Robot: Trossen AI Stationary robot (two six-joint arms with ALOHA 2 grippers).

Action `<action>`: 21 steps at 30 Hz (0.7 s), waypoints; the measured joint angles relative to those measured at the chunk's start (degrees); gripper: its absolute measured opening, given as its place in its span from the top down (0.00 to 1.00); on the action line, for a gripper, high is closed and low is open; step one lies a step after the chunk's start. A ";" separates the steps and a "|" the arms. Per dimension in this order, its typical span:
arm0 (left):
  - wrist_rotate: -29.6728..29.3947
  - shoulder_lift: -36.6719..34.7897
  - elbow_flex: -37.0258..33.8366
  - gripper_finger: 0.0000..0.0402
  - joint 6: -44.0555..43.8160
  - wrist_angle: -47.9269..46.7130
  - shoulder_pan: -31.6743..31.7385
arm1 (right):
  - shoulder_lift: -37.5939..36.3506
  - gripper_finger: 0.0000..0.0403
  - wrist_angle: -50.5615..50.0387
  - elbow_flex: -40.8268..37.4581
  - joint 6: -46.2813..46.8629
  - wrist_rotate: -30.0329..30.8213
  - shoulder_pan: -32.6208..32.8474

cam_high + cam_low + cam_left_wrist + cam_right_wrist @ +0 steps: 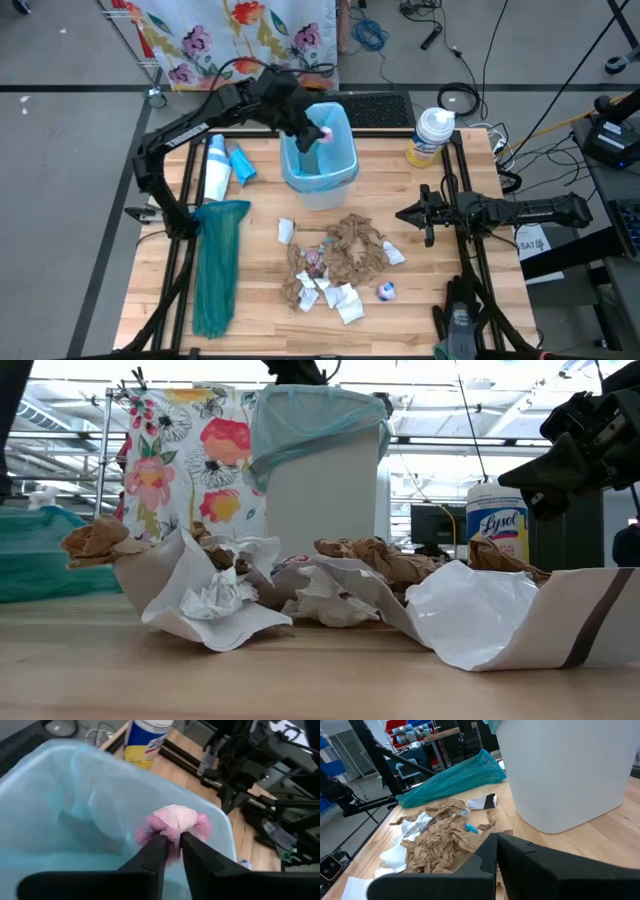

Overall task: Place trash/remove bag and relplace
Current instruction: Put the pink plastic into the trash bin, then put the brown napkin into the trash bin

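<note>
High view: we list a wooden table (260, 330) carrying a white bin (320, 158) lined with the pale blue bag (338, 125); the left gripper (318, 133) hangs over its mouth with a pink wad (323, 133) at its tips, placed there, we judge, so the wad falls inside. The trash (340, 260), brown paper and white scraps, lies in a heap at the middle of the table, near the bin but apart from it. A teal bag (218, 262) lies along the left side, a wipes canister (432, 136) stands at the far right corner, and the right gripper (408, 214) waits beside the heap. Low view: we note the bin with the blue liner folded over its rim, standing behind the heap, and the canister to its right. Left wrist view: the jaws stand slightly parted with the pink wad between the tips, over the open liner; we cannot tell whether they grip it or have let go. Right wrist view: the right jaws are clenched on nothing, pointing toward the brown paper, ready, we judge, for a later pick.
</note>
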 joint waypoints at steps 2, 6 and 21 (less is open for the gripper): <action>0.48 0.44 0.00 0.76 1.11 1.46 0.78 | 0.00 1.00 0.00 -0.01 0.01 0.00 -0.01; 0.52 0.46 0.00 0.66 3.79 2.89 2.57 | 0.00 1.00 0.00 -0.02 0.00 0.00 0.00; -3.40 -10.64 0.00 0.60 11.01 -6.07 3.63 | 0.00 1.00 0.00 0.00 0.01 -0.02 0.00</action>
